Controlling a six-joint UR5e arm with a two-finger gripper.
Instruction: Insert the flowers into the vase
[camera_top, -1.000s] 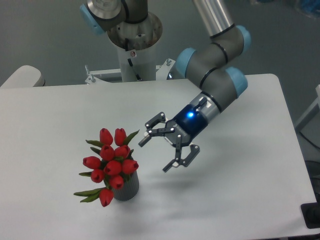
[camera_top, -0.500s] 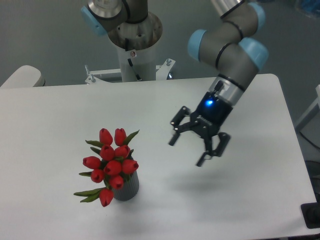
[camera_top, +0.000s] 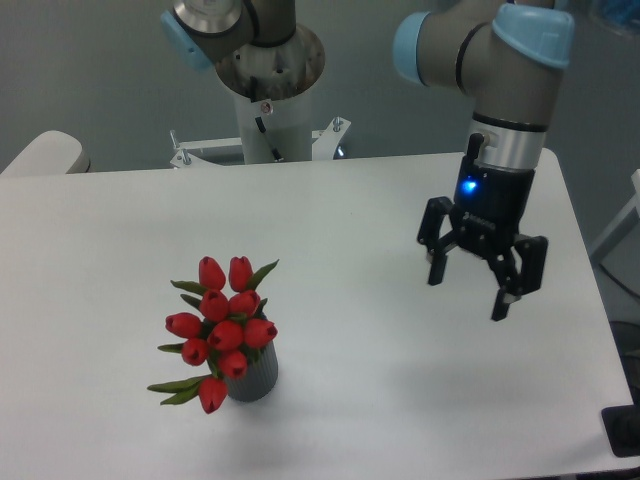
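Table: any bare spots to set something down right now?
Most of the table is bare: the whole stretch left of and behind the flowers, and the middle strip between them and the open gripper. Crowded only around the vase near the front edge.

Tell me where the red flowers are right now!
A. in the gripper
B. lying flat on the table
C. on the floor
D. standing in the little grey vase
D. The flowers stand with their stems down in the vase, while the gripper hangs open and empty far off to the side.
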